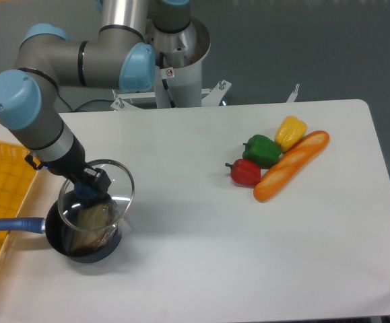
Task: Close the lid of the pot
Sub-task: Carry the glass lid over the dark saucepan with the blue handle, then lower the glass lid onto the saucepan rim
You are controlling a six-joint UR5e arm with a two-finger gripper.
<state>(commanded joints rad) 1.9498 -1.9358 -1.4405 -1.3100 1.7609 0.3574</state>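
- We see the gripper [87, 190] holding the lid [96, 195] by its small blue knob, the jaws closed on the knob, at the left side of the white table [201, 262].
- The glass lid hangs tilted above the pot [80, 235], overlapping most of its opening but sitting a little up and to the right of the rim; we cannot tell whether its lower edge touches the pot.
- The black pot stands near the table's front left, its long blue handle [9, 225] pointing left over the edge of the yellow tray [3, 182]; something pale brown lies inside it.
- We judge the task well along: the lid is lifted and carried to the pot, but it is not yet seated. Left to do, by our reading, are levelling the lid, centring it over the rim, lowering it and letting go.
- A red pepper [245, 172], a green pepper [262, 149], a yellow pepper [290, 131] and a bread loaf [292, 165] lie close together on the right.
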